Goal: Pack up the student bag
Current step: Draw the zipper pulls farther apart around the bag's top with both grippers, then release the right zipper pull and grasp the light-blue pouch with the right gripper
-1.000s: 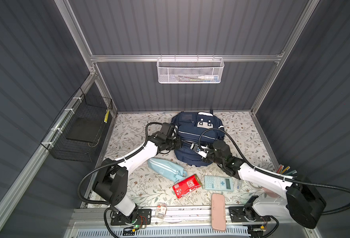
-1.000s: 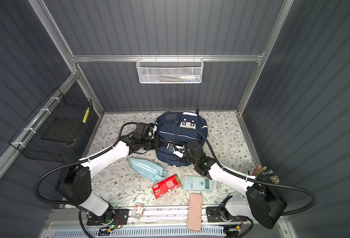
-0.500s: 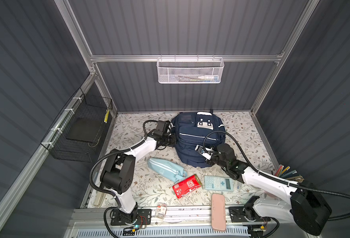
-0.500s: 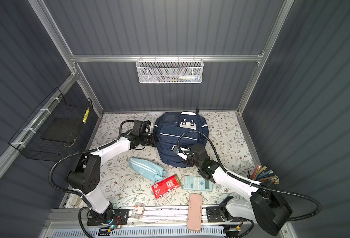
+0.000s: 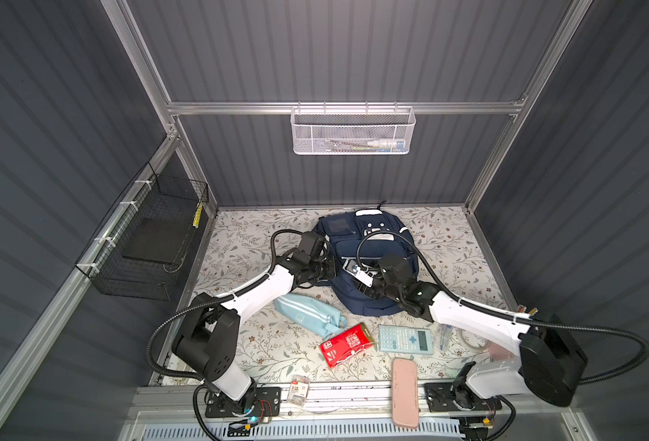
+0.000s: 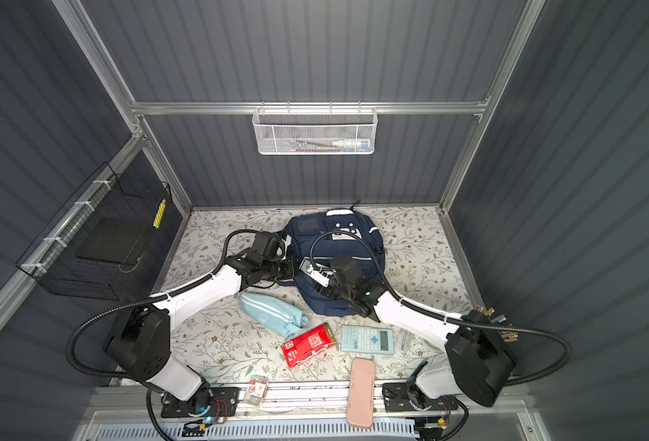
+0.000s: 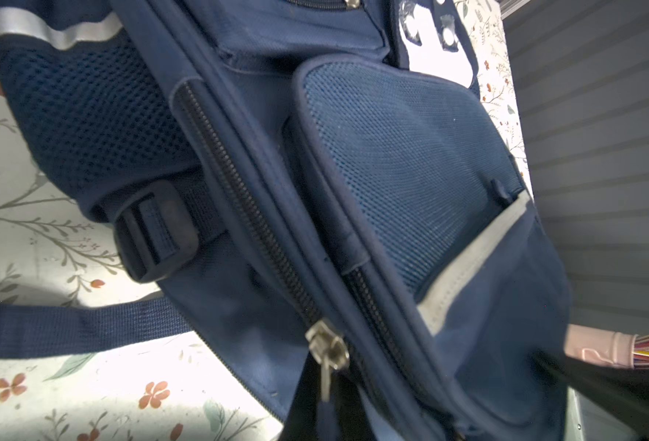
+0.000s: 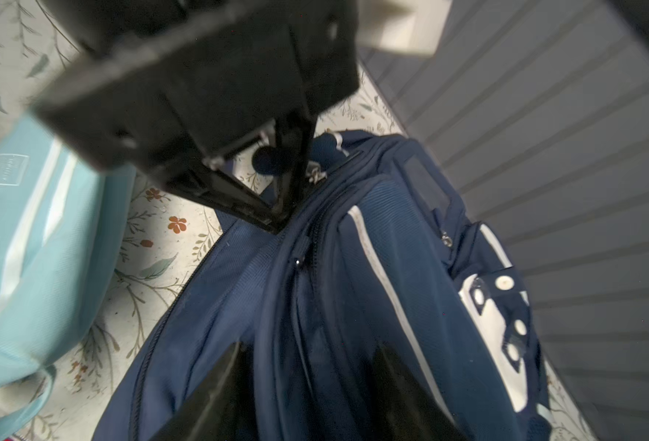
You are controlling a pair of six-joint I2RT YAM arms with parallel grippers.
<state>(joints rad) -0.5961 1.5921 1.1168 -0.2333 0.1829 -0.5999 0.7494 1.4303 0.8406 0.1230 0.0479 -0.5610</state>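
- student bag (image 5: 338, 229) flat on floral tabletop (image 5: 246, 236), between both arms, long axis running from the arm bases to the back wall.
- left fingers (image 8: 261, 198) pinched shut on zip pull (image 7: 326, 366) at bag's left edge; likely the arm to run the zip.
- right fingers (image 8: 216, 393) closed on a thick fold near bag's near end, holding it.
- pouch (image 5: 307, 315), calculator (image 5: 405, 339), red pack (image 5: 347, 343) loose on bag's near side; wall close behind bag.

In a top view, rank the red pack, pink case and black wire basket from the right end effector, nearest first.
From the right end effector, over the bag:
1. Red pack, mid-table in front.
2. Pink case, front edge.
3. Black wire basket, left wall.
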